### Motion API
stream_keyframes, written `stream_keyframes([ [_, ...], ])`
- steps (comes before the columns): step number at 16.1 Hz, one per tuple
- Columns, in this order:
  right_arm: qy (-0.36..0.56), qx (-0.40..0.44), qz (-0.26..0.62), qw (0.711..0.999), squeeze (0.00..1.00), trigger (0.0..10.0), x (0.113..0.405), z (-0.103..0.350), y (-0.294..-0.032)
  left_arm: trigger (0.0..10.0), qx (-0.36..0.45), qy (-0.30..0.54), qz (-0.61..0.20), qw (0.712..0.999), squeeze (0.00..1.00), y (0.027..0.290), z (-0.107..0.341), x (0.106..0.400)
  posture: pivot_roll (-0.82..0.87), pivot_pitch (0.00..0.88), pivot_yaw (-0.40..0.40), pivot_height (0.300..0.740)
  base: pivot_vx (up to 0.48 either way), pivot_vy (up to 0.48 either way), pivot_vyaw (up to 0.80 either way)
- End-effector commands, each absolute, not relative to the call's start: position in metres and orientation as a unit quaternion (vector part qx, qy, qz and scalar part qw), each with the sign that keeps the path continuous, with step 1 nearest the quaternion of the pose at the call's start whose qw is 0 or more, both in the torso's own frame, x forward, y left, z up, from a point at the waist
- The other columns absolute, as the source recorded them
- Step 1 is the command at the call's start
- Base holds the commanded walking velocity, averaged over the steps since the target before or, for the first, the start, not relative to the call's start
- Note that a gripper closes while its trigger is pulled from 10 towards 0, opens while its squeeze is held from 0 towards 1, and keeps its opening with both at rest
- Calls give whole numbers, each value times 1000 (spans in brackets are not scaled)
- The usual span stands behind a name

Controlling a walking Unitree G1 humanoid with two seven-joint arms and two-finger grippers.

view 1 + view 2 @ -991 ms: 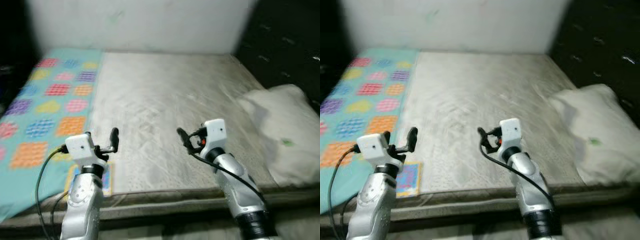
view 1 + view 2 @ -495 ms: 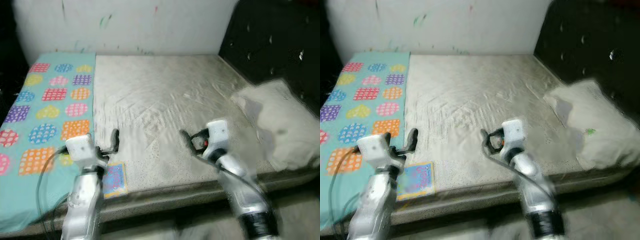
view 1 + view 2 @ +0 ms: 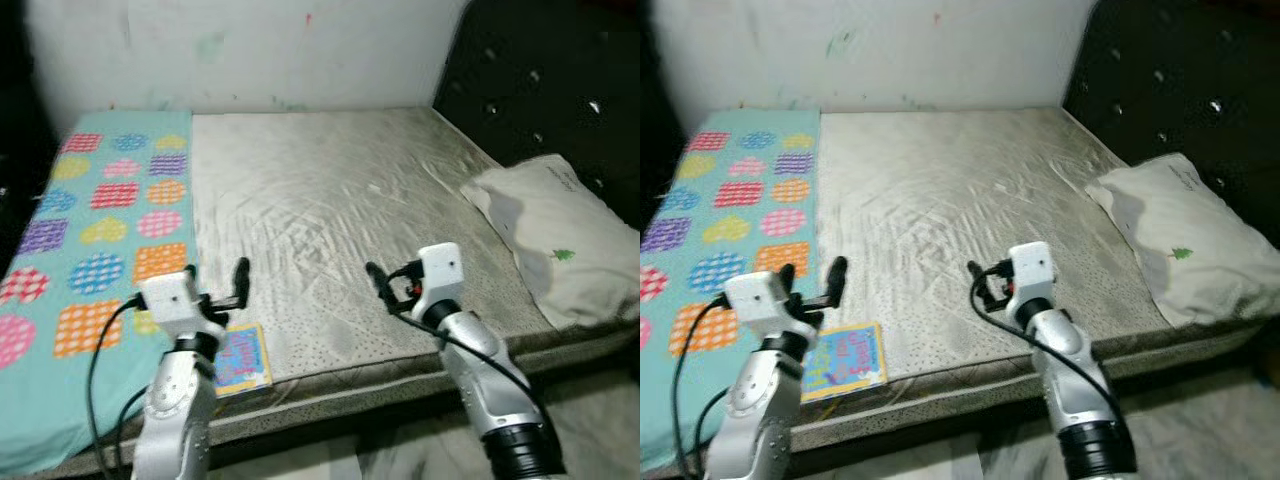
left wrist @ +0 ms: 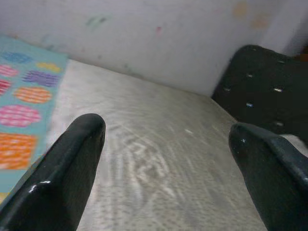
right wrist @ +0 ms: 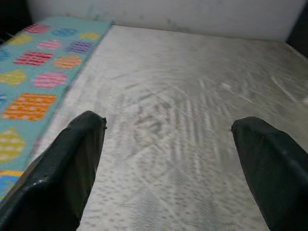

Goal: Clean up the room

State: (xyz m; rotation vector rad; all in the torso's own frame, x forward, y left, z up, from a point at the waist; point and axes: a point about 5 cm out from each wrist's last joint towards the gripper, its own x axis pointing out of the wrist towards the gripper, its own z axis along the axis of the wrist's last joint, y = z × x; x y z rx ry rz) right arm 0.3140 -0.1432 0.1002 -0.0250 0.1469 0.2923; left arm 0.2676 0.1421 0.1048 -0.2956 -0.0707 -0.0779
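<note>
your left gripper [image 4: 166, 159] has its two black fingers [image 4: 65, 171] spread wide with nothing between them, hanging above the bed [image 3: 330, 200] near its front edge without touching anything. your right gripper [image 5: 168, 159] is the same: fingers [image 5: 67, 166] set far apart, holding nothing, poised over the bare grey sheet of the bed toward its front edge. the thing you would tidy, a small colourful book [image 3: 845, 358], lies flat on the bed right at the front edge, just beside the teal patterned blanket [image 3: 95, 215] that covers the bed's left strip, and below the left gripper; part of it is covered by the left arm in the left eye view, and its cover is too small to read. a white pillow [image 3: 1175, 235] with a small green mark rests at the bed's right side against the dark tufted headboard [image 3: 540, 75]; its near corner hangs over the front edge of the bed. a white wall [image 3: 250, 50] with faint coloured smudges stands behind the bed. the blanket's near left corner is cut off, and the floor in front of the bed is dim and hard to make out.
</note>
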Motion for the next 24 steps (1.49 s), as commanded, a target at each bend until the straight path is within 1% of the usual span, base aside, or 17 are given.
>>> stream_keyframes([
  [1, 65, -12, 147, 987, 0, 10000, 316, 105, -141, 10000, -148, -41, -34, 988, 0, 145, 107, 268, -133, 17, -62, 740, 458, 0, 0],
  [6, 65, -13, 147, 987, 0, 10000, 315, 104, -142, 10000, -143, -34, -24, 989, 0, 146, 105, 268, -133, 17, -63, 740, 386, 0, 0],
  [10, 65, -15, 146, 987, 0, 10000, 316, 104, -143, 10000, -137, -19, 4, 990, 0, 149, 102, 271, -130, 17, -62, 740, 0, 0, 0],
  [16, 65, -19, 152, 986, 0, 10000, 316, 103, -141, 10000, -143, -14, 1, 990, 0, 148, 99, 271, -127, 10, -61, 740, 0, 0, 0],
  [24, 68, -21, 152, 986, 0, 10000, 316, 102, -142, 10000, -143, -13, 4, 990, 0, 148, 99, 271, -128, 12, -64, 740, 0, 471, 0],
])
